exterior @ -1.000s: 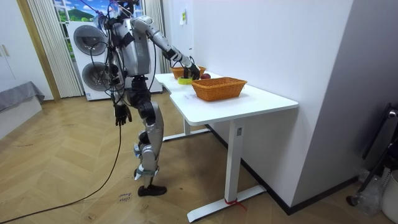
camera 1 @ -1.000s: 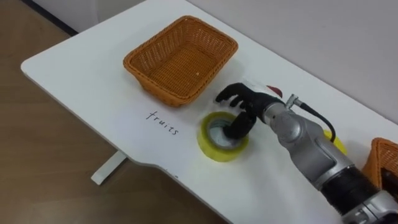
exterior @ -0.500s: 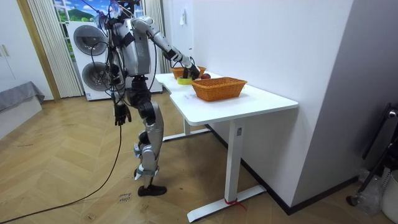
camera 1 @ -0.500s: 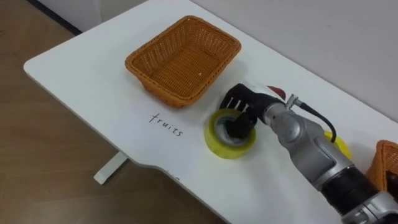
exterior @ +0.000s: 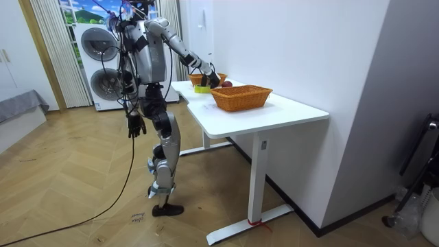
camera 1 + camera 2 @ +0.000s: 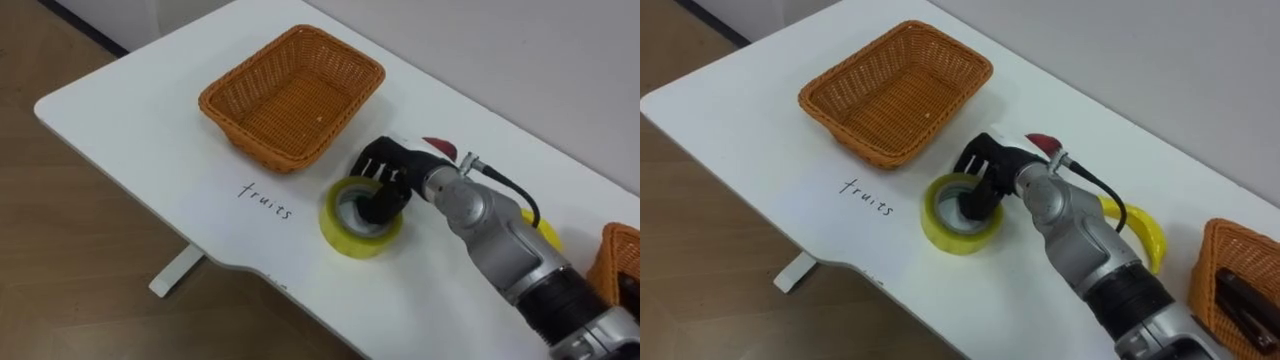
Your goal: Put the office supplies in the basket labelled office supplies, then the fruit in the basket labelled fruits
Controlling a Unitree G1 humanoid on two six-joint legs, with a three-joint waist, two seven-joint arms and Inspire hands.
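Where the white table (image 6: 140, 125) ends at its near edge, the yellow tape roll (image 6: 348, 238) lies close by, with a handwritten label to its left. My right hand (image 6: 388, 178) reaches palm down, thumb in the core and fingers curled over the far rim, pinching the roll. The handwritten word (image 6: 263, 198) "fruits" sits before the wicker basket (image 6: 250, 135). My left hand (image 5: 135, 126) hangs loose-fingered at my side.

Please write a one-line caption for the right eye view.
Right hand pinches the yellow tape roll near the empty wicker basket.
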